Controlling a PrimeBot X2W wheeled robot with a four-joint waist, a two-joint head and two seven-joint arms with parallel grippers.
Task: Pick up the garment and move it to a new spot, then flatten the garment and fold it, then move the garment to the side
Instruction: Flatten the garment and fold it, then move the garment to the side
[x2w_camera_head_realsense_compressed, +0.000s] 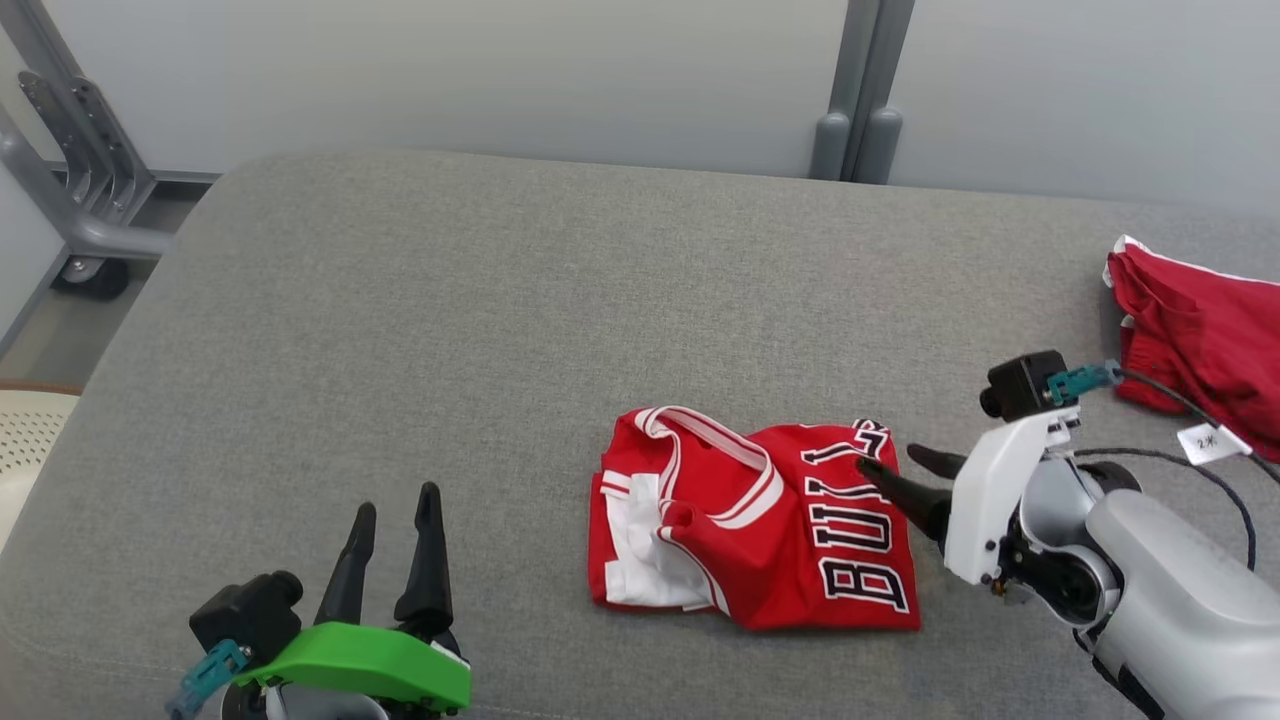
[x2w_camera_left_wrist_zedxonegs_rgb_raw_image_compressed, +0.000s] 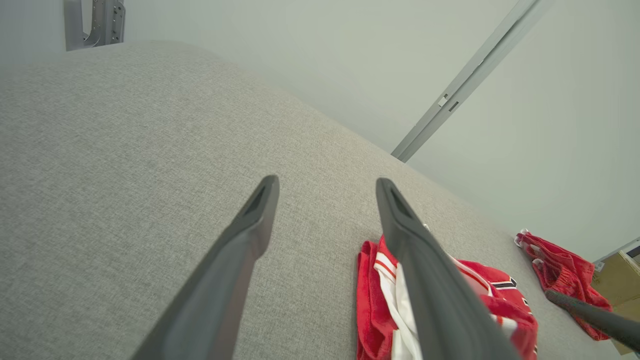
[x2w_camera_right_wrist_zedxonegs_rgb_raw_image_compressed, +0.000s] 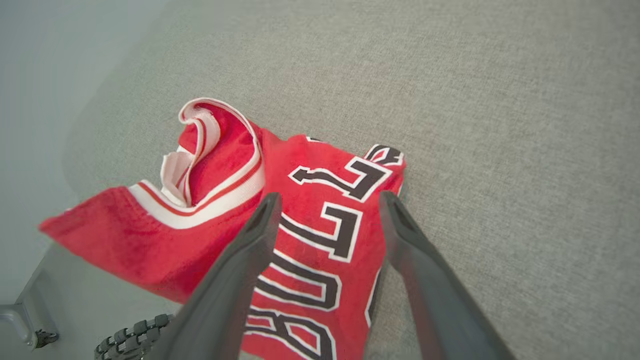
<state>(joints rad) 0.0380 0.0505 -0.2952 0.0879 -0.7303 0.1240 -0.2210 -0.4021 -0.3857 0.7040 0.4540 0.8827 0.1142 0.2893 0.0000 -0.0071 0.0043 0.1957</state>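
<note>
Both claws are spread wide and neither is pinching anything. From the head camera I see the right claw (x2w_camera_head_realsense_compressed: 886, 457) reaching in from the right side, fingers pointing at the jersey. One fingertip is over the cloth's right edge by the black lettering, and the other is just off that edge above bare fabric. On its own wrist camera the right claw (x2w_camera_right_wrist_zedxonegs_rgb_raw_image_compressed: 328, 195) shows one finger over the letters and one beside the hem. I can't quite tell from this angle whether either tip actually presses on the cloth. The left claw (x2w_camera_head_realsense_compressed: 398, 500) sits low at my near left, well apart from the jersey, fingers pointing away from me over bare upholstery.

Largest thing in front of me is the grey cushion (x2w_camera_head_realsense_compressed: 500, 300), a broad woven surface with a rounded far edge against a pale wall. The red jersey (x2w_camera_head_realsense_compressed: 760, 530) lies on it near the front, right of centre. It is folded into a rough square with the white-trimmed collar toward the left. A second red garment (x2w_camera_head_realsense_compressed: 1200, 330) lies crumpled at the far right edge, well apart from the jersey. A small white tag (x2w_camera_head_realsense_compressed: 1210, 441) lies just below it.
</note>
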